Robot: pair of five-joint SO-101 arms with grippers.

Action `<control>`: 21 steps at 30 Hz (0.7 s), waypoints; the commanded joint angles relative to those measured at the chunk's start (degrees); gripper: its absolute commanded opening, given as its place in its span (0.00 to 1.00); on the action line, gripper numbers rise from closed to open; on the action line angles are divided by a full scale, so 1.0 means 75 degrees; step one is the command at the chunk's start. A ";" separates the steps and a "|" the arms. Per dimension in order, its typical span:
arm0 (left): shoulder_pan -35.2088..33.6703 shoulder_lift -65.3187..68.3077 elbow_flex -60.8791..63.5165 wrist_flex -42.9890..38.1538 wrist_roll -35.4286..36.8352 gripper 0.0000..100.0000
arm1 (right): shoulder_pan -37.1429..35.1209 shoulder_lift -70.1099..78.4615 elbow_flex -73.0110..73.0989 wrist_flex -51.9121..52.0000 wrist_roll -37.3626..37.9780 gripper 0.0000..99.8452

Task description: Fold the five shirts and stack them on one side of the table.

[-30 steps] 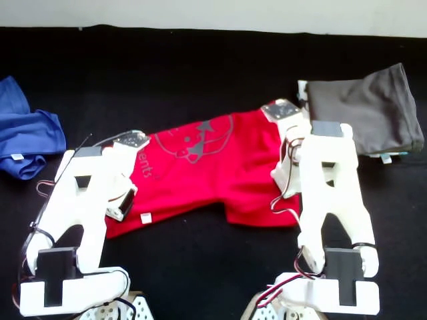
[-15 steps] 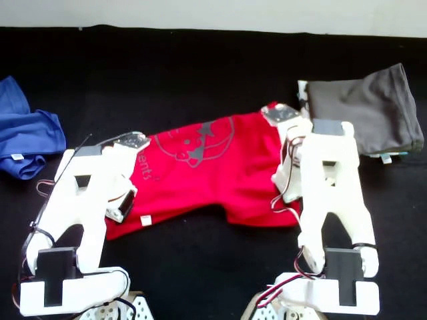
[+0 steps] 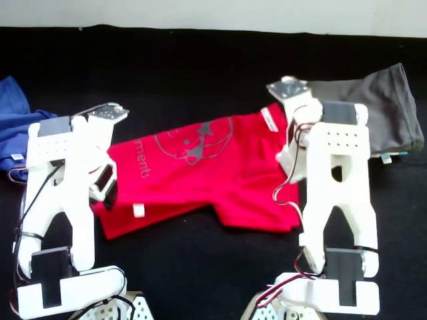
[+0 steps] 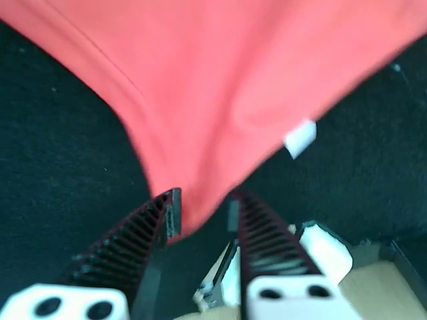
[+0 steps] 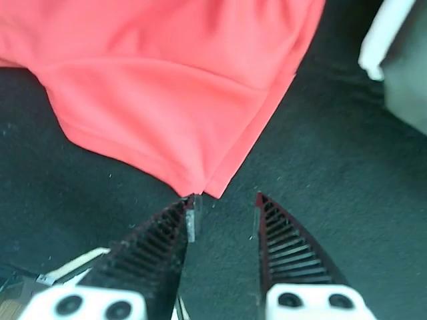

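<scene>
**Asker:** Where is the shirt you are working on?

**Arm:** The red shirt [image 3: 193, 177] lies spread across the middle of the black table [image 3: 167, 60]. Its grey print faces up. It stretches at a slant between my two arms. A small white tag [image 3: 139, 211] sticks out at its near edge, towards my left arm.

**Asker:** What is your left gripper doing?

**Arm:** My left gripper [image 4: 200, 213] sits at the shirt's left end with its jaws spread apart. A corner of red cloth reaches into the gap between the fingertips. The cloth is blurred there, so it may be brushing one finger, but I cannot tell for sure.

**Asker:** And your right gripper?

**Arm:** My right gripper [image 5: 223, 213] is at the shirt's right end, and its jaws are spread too. Bare black table shows between the fingertips. A corner of the shirt's hem lies just ahead of one fingertip.

**Asker:** Are other shirts on the table?

**Arm:** Yes. A folded grey shirt [image 3: 373, 113] rests at the far right, just beyond my right arm. A bunched blue shirt [image 3: 17, 137] sits at the left edge, beside my left arm and apart from the red one.
</scene>
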 commanded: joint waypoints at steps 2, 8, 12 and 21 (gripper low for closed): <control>-0.0064 -0.0240 -0.0240 0.0164 -0.0129 0.18 | -0.0358 -0.0287 -0.0498 0.0006 0.0059 0.13; -0.0029 -0.0264 -0.0358 -0.0387 -0.0094 0.15 | -0.0967 -0.0264 -0.0440 -0.0979 -0.0610 0.12; 0.0041 0.0064 -0.0428 -0.1536 0.1114 0.03 | -0.0979 -0.0076 -0.0440 -0.2397 -0.1723 0.01; 0.0733 0.3370 -0.2385 -0.2192 0.2098 0.01 | -0.1014 0.2608 -0.0510 -0.3851 -0.1758 0.01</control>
